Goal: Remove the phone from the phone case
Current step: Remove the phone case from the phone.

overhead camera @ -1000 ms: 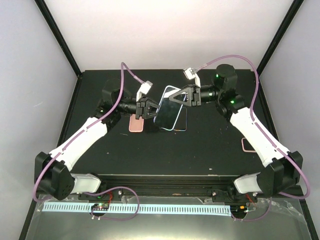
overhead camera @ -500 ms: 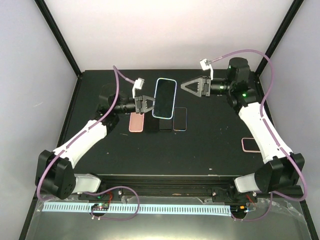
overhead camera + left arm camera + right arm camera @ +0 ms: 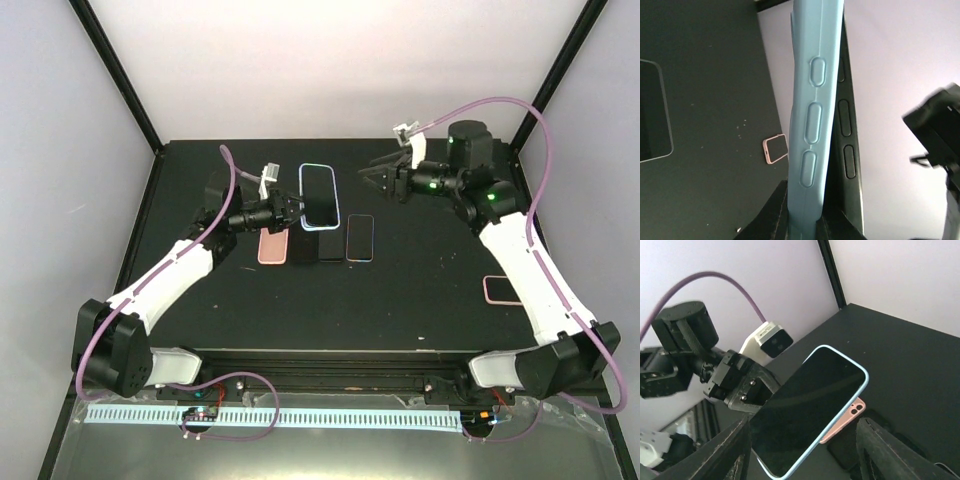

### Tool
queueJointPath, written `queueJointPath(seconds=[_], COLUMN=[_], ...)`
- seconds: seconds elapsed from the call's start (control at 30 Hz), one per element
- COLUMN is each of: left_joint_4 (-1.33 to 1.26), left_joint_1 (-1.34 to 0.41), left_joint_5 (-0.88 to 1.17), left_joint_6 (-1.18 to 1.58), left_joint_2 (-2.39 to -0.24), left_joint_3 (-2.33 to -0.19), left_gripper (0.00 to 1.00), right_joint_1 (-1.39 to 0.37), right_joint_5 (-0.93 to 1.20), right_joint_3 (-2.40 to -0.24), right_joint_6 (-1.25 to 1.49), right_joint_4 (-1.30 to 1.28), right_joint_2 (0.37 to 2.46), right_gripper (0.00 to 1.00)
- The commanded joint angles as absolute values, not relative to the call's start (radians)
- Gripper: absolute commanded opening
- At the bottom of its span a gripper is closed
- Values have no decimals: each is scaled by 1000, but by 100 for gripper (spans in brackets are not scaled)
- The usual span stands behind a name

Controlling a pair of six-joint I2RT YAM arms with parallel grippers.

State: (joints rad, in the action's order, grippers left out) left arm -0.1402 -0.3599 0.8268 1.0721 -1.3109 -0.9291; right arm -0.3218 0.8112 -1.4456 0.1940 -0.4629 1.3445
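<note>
My left tool [image 3: 291, 211] grips the light-blue rubber phone case [image 3: 812, 125] holding the black-screened phone [image 3: 320, 197], centre frame; my right tool [image 3: 377, 172] hangs released.

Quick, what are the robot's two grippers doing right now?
Left gripper: closed, holding the cased phone.
Right gripper: open, empty.

readable text, brands, numbers, signs: none in any view.
phone case [image 3: 812, 125], light blue: three plain raised button shapes on its side, no lettering legible.
phone [image 3: 807, 409]: screen dark and blank.
white strip [image 3: 270, 415], along the near edge below the arm bases: a row of fine regular marks, too small to read.
</note>
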Motion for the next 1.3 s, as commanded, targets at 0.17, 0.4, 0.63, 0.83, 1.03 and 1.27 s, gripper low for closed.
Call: queueJointPath(seconds=[0.17, 0.4, 0.63, 0.83, 1.03, 1.27], left_joint_4=[-87, -106, -112, -115, -123, -120], left_joint_1=[-357, -357, -357, -359, -360, -364], left_joint_5=[747, 749, 752, 755, 761, 764], left_joint_6=[1217, 1267, 1285, 1289, 1294, 1291], left_joint_2=[-1297, -1303, -1311, -1318, -1325, -1318], left_joint_3=[-987, -968, -968, -968, -968, -965], left_gripper=[2, 2, 1, 2, 2, 2], right_joint_1=[-576, -740, -847, -885, -907, -930], right_joint_5=[340, 145, 33, -39, -113, -286], right_joint_3=[-1441, -1430, -1430, -1413, -1404, -1377], right_joint_6=[-173, -292, -361, -409, -450, -523], right_joint_4=[-528, -522, -508, -479, -462, -401], right_joint_2=[1289, 1334, 1394, 1426, 1468, 1483], right_gripper=[59, 58, 58, 58, 58, 52])
